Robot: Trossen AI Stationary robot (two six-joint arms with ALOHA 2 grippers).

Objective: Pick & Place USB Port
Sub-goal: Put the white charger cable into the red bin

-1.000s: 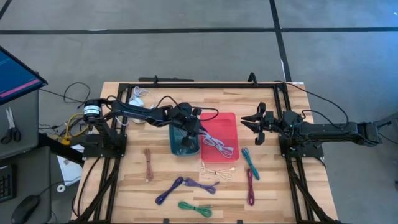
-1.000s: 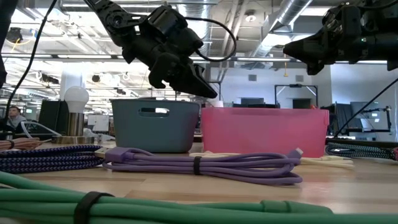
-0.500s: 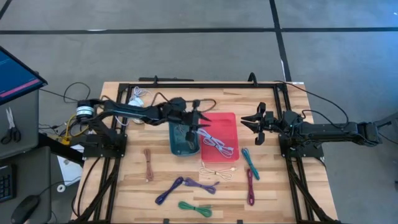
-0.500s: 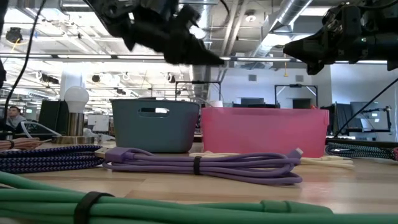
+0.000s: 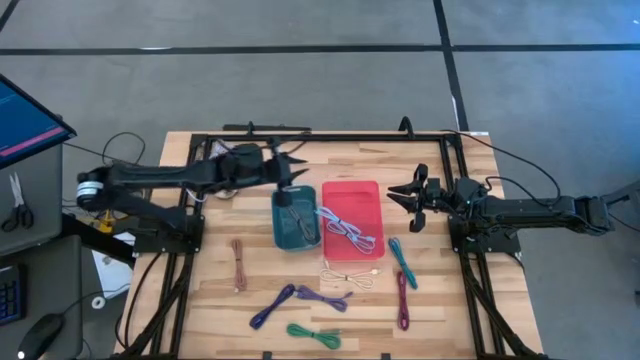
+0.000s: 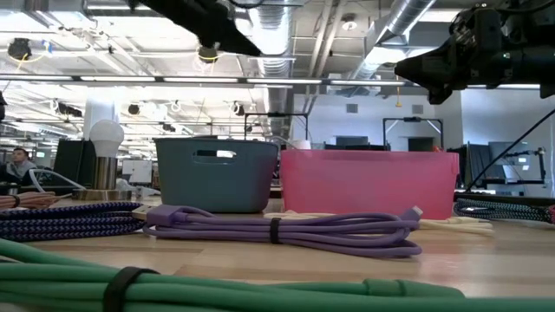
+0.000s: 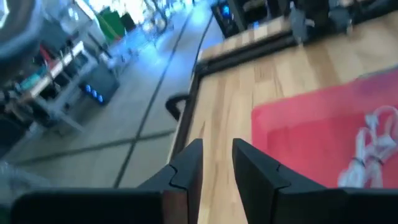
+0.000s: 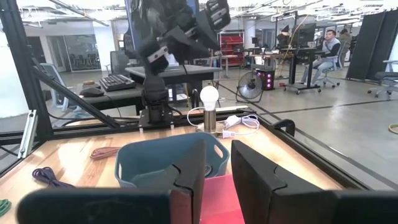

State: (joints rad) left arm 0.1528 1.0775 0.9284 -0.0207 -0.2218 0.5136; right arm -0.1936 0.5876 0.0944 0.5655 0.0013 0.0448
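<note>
Both claws empty above the tabletop, cables sorted in two bins.

The left claw [image 5: 296, 172] hovers just beyond the far edge of the teal bin [image 5: 279, 230], its fingers [image 7: 186, 167] a narrow gap apart with nothing between them. A dark cable [image 5: 293, 216] lies inside that bin. Just to its right stands the red bin [image 5: 366, 192], holding a white USB cable [image 5: 345, 228]. The right claw [image 5: 411, 200] waits right of the red bin, above the tabletop [image 5: 200, 290], its fingers [image 8: 190, 163] likewise narrowly parted and holding nothing. More coiled cables lie loose on the near half: a brown one [image 5: 238, 262] at left, a purple one [image 5: 296, 296], a green one [image 5: 312, 333] nearest, a cream one [image 5: 350, 275], a teal one [image 5: 403, 260] and a dark red one [image 5: 402, 300] at right.
</note>
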